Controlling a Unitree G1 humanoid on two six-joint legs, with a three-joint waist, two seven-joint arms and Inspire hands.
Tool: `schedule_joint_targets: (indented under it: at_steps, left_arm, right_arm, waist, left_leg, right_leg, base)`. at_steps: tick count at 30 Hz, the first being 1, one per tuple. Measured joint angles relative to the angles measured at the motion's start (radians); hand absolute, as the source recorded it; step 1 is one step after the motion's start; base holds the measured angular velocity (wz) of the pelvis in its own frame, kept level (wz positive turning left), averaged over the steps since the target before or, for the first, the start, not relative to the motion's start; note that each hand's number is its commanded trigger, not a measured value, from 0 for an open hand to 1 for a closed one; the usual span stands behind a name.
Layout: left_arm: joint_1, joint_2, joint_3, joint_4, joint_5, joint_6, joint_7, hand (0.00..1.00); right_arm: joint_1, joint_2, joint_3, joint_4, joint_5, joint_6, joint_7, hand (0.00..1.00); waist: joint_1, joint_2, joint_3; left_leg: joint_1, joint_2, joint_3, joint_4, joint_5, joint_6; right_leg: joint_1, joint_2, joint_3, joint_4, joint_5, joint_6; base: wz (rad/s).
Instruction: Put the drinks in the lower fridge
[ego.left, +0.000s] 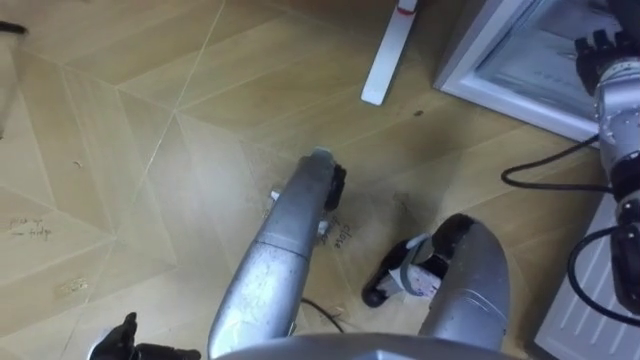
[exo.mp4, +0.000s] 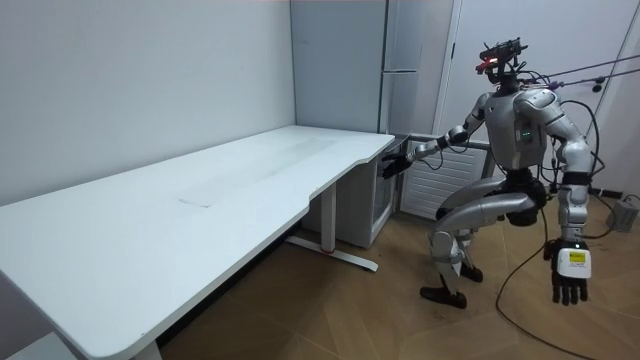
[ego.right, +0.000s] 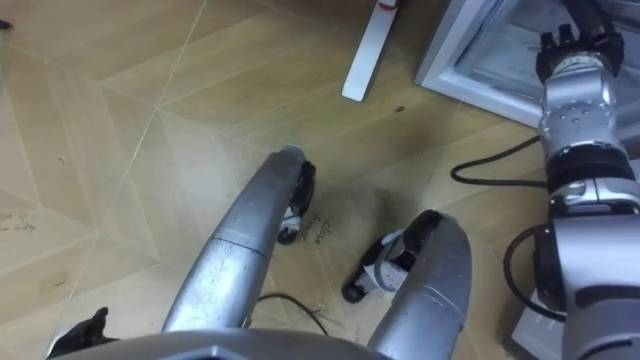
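Right hand at the fridge, fingers open; left hand hangs straight-fingered, empty. Deep crouch risks toppling against it.

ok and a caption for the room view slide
Robot crouches by the white desk, right hand reaching toward the lower fridge, left hand hanging open.

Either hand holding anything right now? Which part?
Left hand hangs open, empty. Right hand is at the fridge; it holds nothing.

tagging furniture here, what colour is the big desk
White, top and legs alike; the desk shows best in the room view.
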Motion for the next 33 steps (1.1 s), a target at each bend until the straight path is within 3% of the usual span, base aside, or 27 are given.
schedule_joint_targets:
  at_steps: [6,14,18,22,25,29,31,33]
  left_arm:
    - [0.009,0.004,-0.009,-0.002,0.001,0.001,-0.014,0.00]
    - [0.049,0.043,-0.050,-0.054,0.003,0.011,-0.024,0.00]
    - [0.051,0.056,-0.092,-0.073,0.002,0.010,-0.025,0.00]
    - [0.035,0.068,-0.115,-0.083,0.000,0.008,-0.028,0.00]
    - [0.031,0.068,-0.114,-0.071,0.001,0.009,-0.034,0.00]
    - [-0.045,0.059,-0.117,0.044,-0.018,0.006,-0.036,0.00]
    - [-0.084,0.056,-0.115,0.073,-0.028,-0.018,-0.035,0.00]
    - [-0.115,0.046,-0.115,0.094,-0.037,-0.023,-0.031,0.00]
  right_arm:
    - [-0.002,-0.001,0.031,-0.008,-0.022,0.000,-0.027,0.00]
    - [-0.002,-0.006,0.055,0.052,-0.097,-0.004,-0.005,0.00]
    - [0.008,-0.008,0.104,0.126,-0.099,0.009,0.079,0.00]
    - [0.063,-0.009,0.158,0.157,-0.138,0.031,0.210,0.00]
    - [0.133,-0.007,0.177,0.193,-0.223,0.050,0.325,0.00]
    - [0.208,0.006,0.209,0.252,-0.408,0.059,0.425,0.00]
    - [0.227,0.020,0.211,0.302,-0.507,0.059,0.477,0.00]
    - [0.267,0.038,0.217,0.312,-0.567,0.058,0.499,0.00]
  waist:
    - [-0.002,0.003,0.0001]
    - [0.017,0.020,0.0045]
    - [0.015,0.036,0.0051]
    - [0.008,0.032,0.0043]
    - [0.011,0.032,0.0033]
    - [0.005,0.033,0.0025]
    - [-0.007,0.036,-0.0007]
    - [-0.024,0.038,-0.0021]
  left_leg:
    - [0.004,0.001,0.000,0.001,-0.004,-0.003]
    - [0.034,-0.001,-0.002,-0.019,-0.006,-0.001]
    - [0.083,0.006,-0.028,-0.055,-0.004,-0.005]
    - [0.151,0.000,-0.045,-0.153,0.023,-0.015]
    - [0.237,0.007,-0.053,-0.235,0.029,-0.009]
    - [0.368,0.023,-0.054,-0.344,0.032,-0.005]
    - [0.429,0.038,-0.054,-0.402,0.034,-0.003]
    - [0.486,0.043,-0.049,-0.444,0.036,-0.001]
  right_leg:
    - [0.005,0.000,0.000,0.002,-0.006,-0.001]
    - [0.034,0.002,-0.004,-0.015,-0.008,0.001]
    - [0.108,0.016,-0.047,-0.074,-0.003,0.002]
    - [0.189,0.023,-0.089,-0.176,0.024,0.011]
    - [0.278,0.053,-0.104,-0.279,0.056,0.025]
    - [0.416,0.089,-0.128,-0.427,0.092,0.045]
    - [0.480,0.123,-0.129,-0.516,0.122,0.056]
    - [0.537,0.136,-0.128,-0.576,0.138,0.070]
  base:
    - [0.00]
    - [0.03]
    - [0.07]
    - [0.16]
    - [0.03]
    - [-0.05]
    - [-0.14]
    - [-0.14]
